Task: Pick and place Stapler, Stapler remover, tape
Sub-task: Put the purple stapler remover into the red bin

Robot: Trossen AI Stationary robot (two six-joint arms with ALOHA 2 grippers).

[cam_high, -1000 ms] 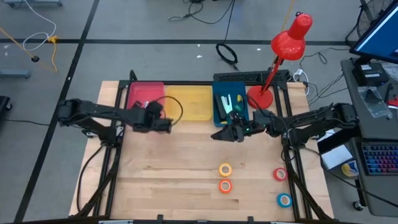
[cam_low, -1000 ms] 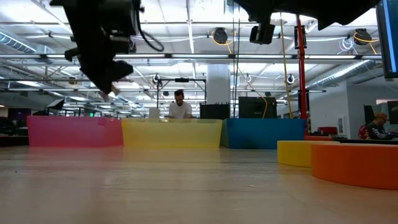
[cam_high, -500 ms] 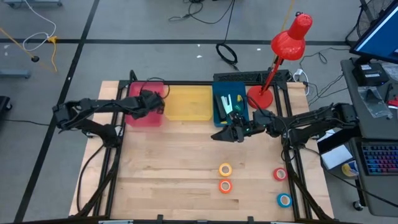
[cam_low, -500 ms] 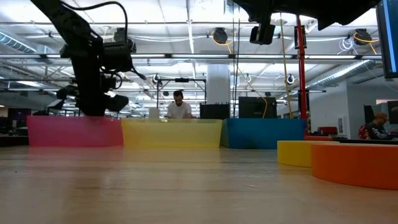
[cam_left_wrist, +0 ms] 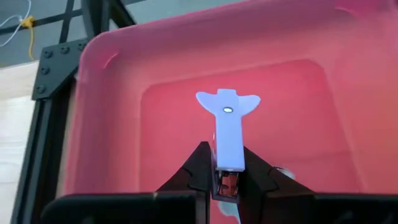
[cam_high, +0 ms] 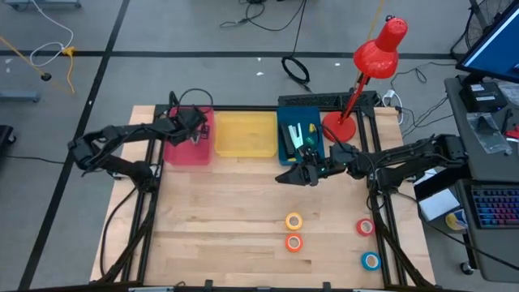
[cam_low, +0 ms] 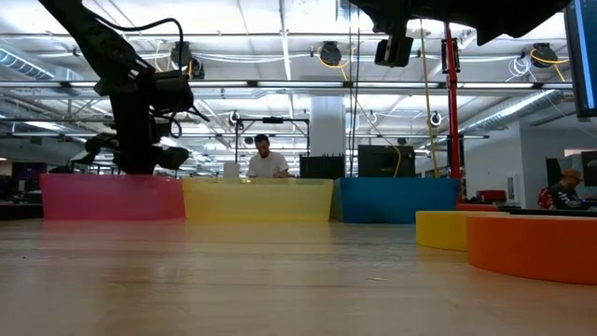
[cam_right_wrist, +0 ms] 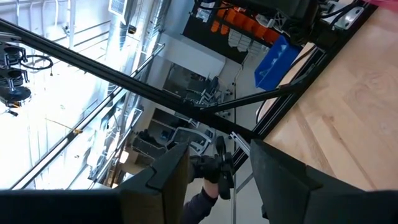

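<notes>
My left gripper (cam_left_wrist: 224,167) is over the pink bin (cam_left_wrist: 112,124), shut on a white stapler remover (cam_left_wrist: 227,127) with a winged end. In the high view this gripper (cam_high: 193,123) is above the pink bin's (cam_high: 180,150) far part. My right gripper (cam_high: 284,176) hovers open just in front of the blue bin (cam_high: 285,150); its fingers (cam_right_wrist: 163,171) stand apart on nothing. The yellow (cam_high: 293,221), orange (cam_high: 293,242), red (cam_high: 365,227) and blue-teal (cam_high: 370,260) tape rolls lie flat on the table's near right part. Green and yellow tools lie in the blue bin. My left gripper pinches the white stapler remover between its two fingers at its narrow end (cam_left_wrist: 229,163). The winged end (cam_left_wrist: 227,104) points away from the fingers, along them. The remover is lifted clear above the pink bin's floor.
A yellow bin (cam_high: 246,134) stands between the pink and blue ones along the far edge. A red desk lamp (cam_high: 369,61) stands at the far right corner. Black frame rails (cam_high: 146,174) run down both sides. Bare wood (cam_high: 219,211) lies in the table's middle.
My left gripper has carried the white remover from above the table's middle-left toward the far edge and left, and has come down over the pink bin. It has stayed shut on the remover. The right arm has kept still.
</notes>
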